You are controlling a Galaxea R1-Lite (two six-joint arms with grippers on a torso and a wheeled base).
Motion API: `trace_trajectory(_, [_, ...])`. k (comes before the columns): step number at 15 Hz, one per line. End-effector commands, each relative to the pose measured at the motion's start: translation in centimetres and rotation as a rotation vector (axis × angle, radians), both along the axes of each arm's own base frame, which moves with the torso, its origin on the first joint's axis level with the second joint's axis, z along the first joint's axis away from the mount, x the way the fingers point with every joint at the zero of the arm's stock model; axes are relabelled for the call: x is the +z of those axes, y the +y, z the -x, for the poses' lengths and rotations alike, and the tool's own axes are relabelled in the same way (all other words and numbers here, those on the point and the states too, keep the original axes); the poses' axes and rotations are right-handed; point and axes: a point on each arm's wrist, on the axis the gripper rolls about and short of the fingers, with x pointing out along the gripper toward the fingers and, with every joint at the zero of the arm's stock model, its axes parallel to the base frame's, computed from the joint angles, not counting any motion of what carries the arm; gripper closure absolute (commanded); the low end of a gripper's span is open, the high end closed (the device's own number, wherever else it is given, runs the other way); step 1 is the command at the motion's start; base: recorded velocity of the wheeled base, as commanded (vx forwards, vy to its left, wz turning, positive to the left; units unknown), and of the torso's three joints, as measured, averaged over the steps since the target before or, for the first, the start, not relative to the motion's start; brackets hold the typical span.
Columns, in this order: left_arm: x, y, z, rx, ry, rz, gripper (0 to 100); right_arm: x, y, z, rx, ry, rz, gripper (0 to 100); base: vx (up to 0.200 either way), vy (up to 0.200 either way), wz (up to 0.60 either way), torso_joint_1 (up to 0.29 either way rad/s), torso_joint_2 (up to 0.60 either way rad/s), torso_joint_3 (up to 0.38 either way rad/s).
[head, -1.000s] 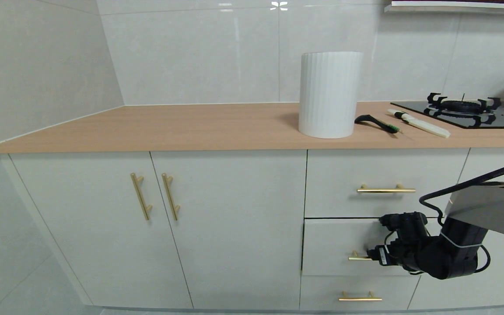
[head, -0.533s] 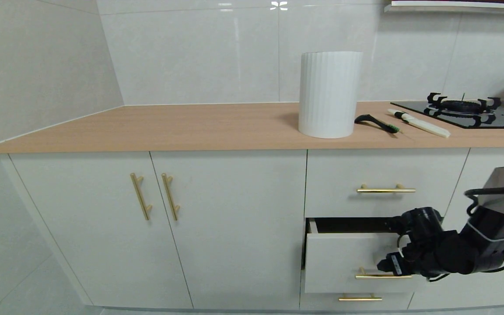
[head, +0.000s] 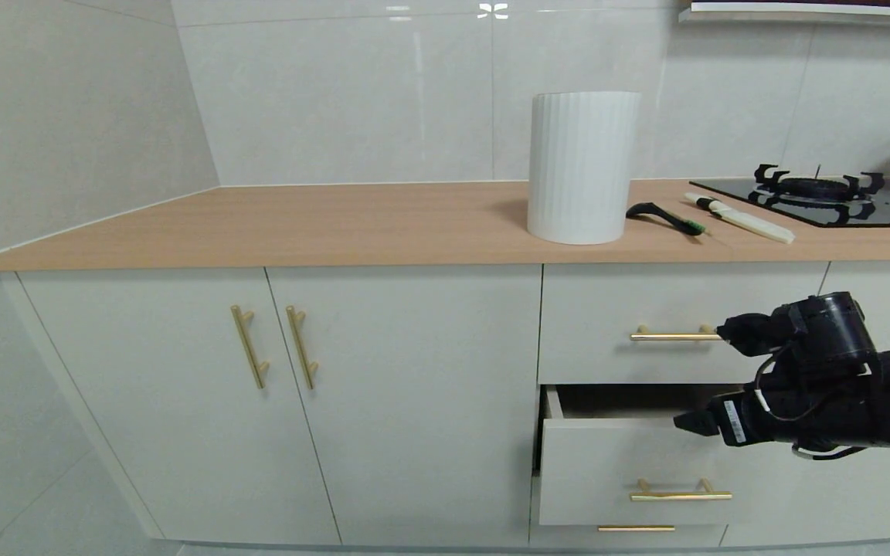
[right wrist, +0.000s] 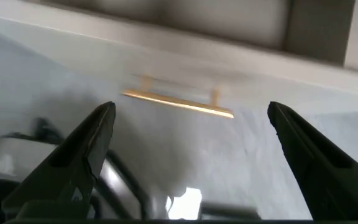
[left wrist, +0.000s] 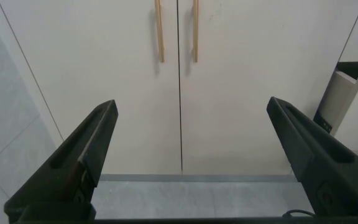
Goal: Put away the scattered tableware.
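Note:
On the wooden counter [head: 321,224] lie a black peeler with a green tip [head: 665,218] and a white knife [head: 738,217], to the right of a tall white ribbed holder [head: 584,166]. Below them the middle drawer [head: 615,463] stands pulled out, its gold handle [head: 681,494] free. My right gripper [head: 698,376] hangs open in front of the drawer's open top, above the handle. In the right wrist view that gripper [right wrist: 190,109] is open with the gold handle [right wrist: 179,102] beyond it. My left gripper [left wrist: 190,104] is open, low down, facing the cabinet doors [left wrist: 179,74].
A black gas hob [head: 816,193] sits at the counter's right end. The double doors [head: 275,386] with gold handles are closed, as are the top drawer [head: 681,324] and bottom drawer [head: 634,529]. A tiled wall closes the left side.
The right gripper pulled the middle drawer out by its handle, then let go and rose above the drawer front. The things on the counter stayed put.

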Motion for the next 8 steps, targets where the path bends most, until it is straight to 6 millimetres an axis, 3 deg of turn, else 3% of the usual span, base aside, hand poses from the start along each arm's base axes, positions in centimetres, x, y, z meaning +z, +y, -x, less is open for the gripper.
trace_trajectory(1, [0.0,0.0,0.0,0.000,0.000,0.001,0,-0.1,0.8,-0.4,0.004,-0.037,-0.019,0,0.000,0.000,0.00,0.000,0.00,0.000])
trace_trajectory(4, [0.0,0.0,0.0,0.000,0.000,-0.001,0,-3.8,1.6,-2.4,-0.042,-0.017,0.022,0,0.000,0.000,0.00,0.000,0.00,0.000])
trace_trajectory(8, [0.0,0.0,0.0,0.000,0.000,-0.001,0,-7.3,2.0,-4.6,-0.123,-0.055,0.018,0,0.000,0.000,0.00,0.000,0.00,0.000])
